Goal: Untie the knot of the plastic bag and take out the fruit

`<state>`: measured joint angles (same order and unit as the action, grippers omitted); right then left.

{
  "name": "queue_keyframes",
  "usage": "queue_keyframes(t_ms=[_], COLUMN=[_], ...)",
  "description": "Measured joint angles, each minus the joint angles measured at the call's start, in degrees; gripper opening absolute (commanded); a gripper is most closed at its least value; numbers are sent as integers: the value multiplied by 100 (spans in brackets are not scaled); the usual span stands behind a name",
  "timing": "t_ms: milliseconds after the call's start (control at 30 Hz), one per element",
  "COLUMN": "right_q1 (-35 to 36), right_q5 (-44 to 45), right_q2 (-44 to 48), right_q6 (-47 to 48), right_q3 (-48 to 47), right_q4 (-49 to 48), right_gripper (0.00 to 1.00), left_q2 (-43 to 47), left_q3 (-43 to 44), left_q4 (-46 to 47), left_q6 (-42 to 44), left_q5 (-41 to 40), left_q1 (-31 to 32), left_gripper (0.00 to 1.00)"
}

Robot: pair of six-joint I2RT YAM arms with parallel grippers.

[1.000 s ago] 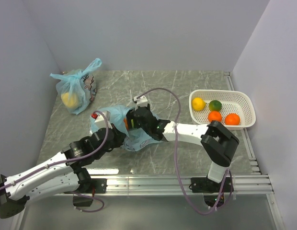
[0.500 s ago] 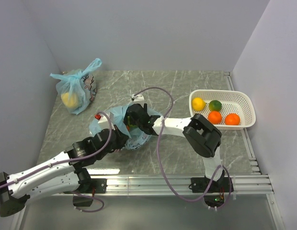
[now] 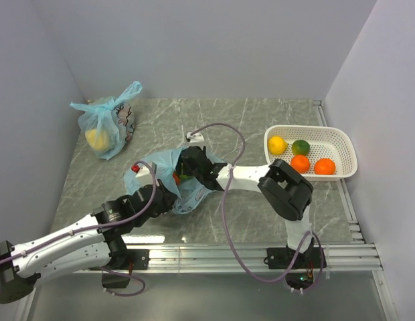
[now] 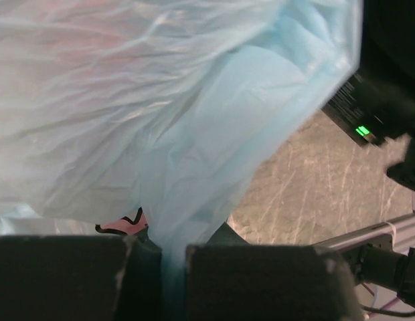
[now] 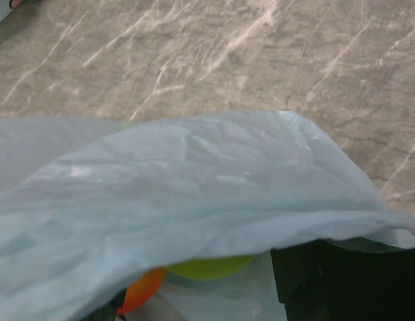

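Note:
The light-blue plastic bag (image 3: 162,167) lies mid-table with its mouth open; the knot does not show. My left gripper (image 3: 164,199) is at its near side, shut on a fold of the blue film (image 4: 173,274). Reaching in from the right, my right gripper (image 3: 186,172) is inside the mouth. Its jaws stand wide, open, under the draped film (image 5: 181,187). A green fruit (image 5: 207,266) and an orange one lie between them, with a small gap to the right finger (image 5: 328,281). The left finger is almost hidden.
A white basket (image 3: 341,144) at the right holds a yellow fruit (image 3: 277,145), a green one (image 3: 300,146) and two orange ones (image 3: 300,162). A second tied blue bag with a yellow lump (image 3: 104,130) stands at the back left by the wall.
My right gripper has pushed deeper into the bag's mouth and its elbow has swung left. The bag's film has sunk a little. The left gripper keeps its hold.

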<state>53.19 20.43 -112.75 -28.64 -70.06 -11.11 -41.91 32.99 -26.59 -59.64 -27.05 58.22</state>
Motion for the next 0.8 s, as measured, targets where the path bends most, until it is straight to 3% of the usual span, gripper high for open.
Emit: queue_keyframes(t_ms=[100, 433, 800], right_q1=[0, 0, -74], right_q5=[-149, -1025, -2302], right_q2=[358, 1910, 3727], right_q6=[94, 483, 1099], right_q3=[437, 1519, 2090], right_q4=[-46, -26, -149], right_gripper=[0, 0, 0], left_q2=[66, 166, -85], left_q3=[0, 0, 0], left_q4=[-116, -317, -348], left_q6=[-28, -125, -103], left_q5=[-129, -544, -774], left_q1=[0, 0, 0], left_gripper=[1, 1, 0])
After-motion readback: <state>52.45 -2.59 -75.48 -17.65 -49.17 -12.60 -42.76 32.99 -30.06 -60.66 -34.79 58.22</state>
